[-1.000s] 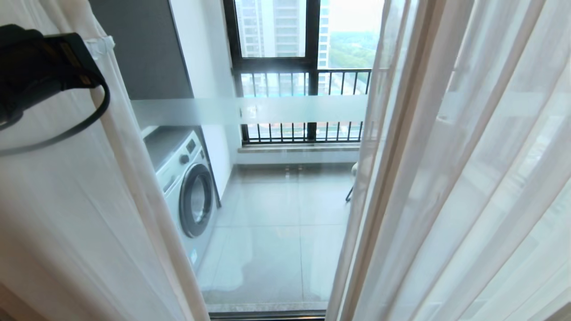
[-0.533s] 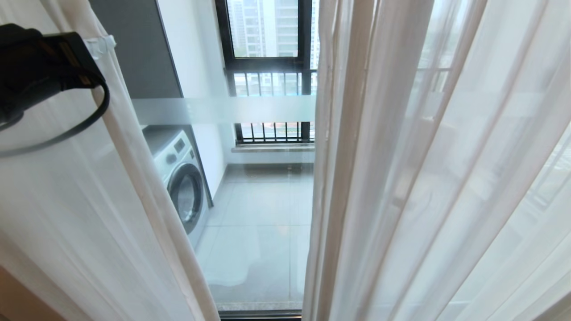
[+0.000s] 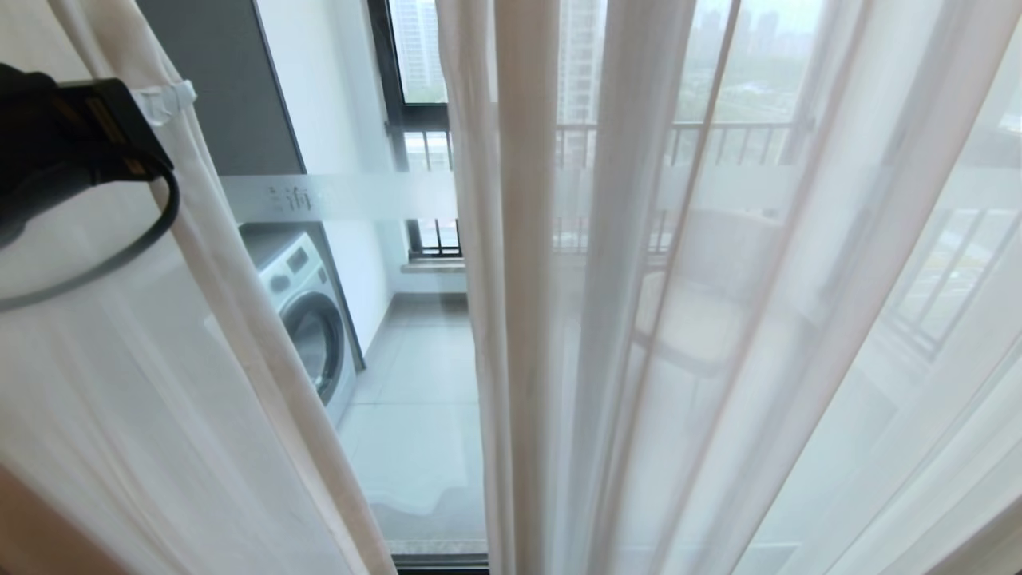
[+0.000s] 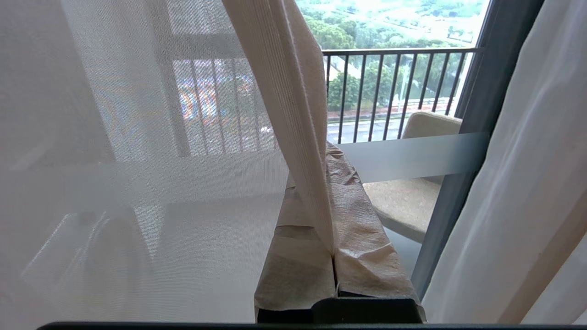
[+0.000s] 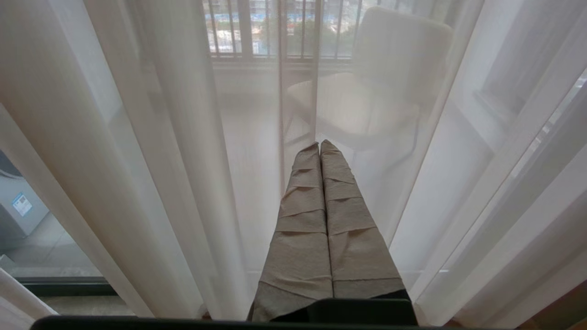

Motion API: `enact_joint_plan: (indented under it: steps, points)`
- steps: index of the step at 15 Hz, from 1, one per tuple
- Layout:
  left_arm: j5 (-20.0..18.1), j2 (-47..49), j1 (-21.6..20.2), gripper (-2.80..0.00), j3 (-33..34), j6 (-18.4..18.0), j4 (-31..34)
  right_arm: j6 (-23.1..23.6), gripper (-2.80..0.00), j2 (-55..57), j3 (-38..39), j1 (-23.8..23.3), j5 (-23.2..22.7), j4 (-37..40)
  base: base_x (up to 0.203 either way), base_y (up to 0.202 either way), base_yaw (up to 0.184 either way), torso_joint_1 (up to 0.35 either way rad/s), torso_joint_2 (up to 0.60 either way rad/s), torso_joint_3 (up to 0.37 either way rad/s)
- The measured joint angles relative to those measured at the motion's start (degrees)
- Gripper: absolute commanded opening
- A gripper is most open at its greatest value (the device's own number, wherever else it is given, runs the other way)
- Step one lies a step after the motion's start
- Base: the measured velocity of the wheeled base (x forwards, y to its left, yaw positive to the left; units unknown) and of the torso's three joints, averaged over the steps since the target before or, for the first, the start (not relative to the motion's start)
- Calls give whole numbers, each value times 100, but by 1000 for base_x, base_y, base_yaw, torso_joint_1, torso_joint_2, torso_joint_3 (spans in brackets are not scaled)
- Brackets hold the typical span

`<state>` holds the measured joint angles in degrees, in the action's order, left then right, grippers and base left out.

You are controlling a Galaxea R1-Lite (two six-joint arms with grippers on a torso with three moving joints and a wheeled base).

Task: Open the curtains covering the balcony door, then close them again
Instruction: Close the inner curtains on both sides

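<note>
The curtains in view are two white sheers. The left sheer (image 3: pixel 120 383) hangs at the left of the head view, with my left arm (image 3: pixel 72 144) against it up high. In the left wrist view my left gripper (image 4: pixel 328 156) is shut on the ribbed hem (image 4: pixel 293 114) of that sheer. The right sheer (image 3: pixel 718 319) covers the middle and right. Between them a narrow strip of the balcony door's glass (image 3: pixel 415 415) shows, with its frosted band (image 3: pixel 343 196). My right gripper (image 5: pixel 319 145) is shut on nothing, close in front of the right sheer (image 5: pixel 160 160).
Behind the glass a white washing machine (image 3: pixel 307 319) stands at the balcony's left, under a grey cabinet (image 3: pixel 215 80). A beige chair (image 4: pixel 412 197) sits by the barred far window (image 3: pixel 419 120). The door's dark upright frame (image 4: pixel 463 183) is to one side of the left gripper.
The whole head view has shifted as the camera moved right. The gap between the two sheers has narrowed a lot. My left gripper still grips the hem.
</note>
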<state>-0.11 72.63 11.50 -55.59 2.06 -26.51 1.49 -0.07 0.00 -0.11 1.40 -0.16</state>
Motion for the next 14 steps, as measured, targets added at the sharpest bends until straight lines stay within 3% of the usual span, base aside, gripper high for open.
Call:
enact_joint_plan:
  steps: [14]
  points:
    - [-68,126,23,-280,-167,-6,-1,5,-280,0,0,4,0,-2,0,-191,2,3,2,2]
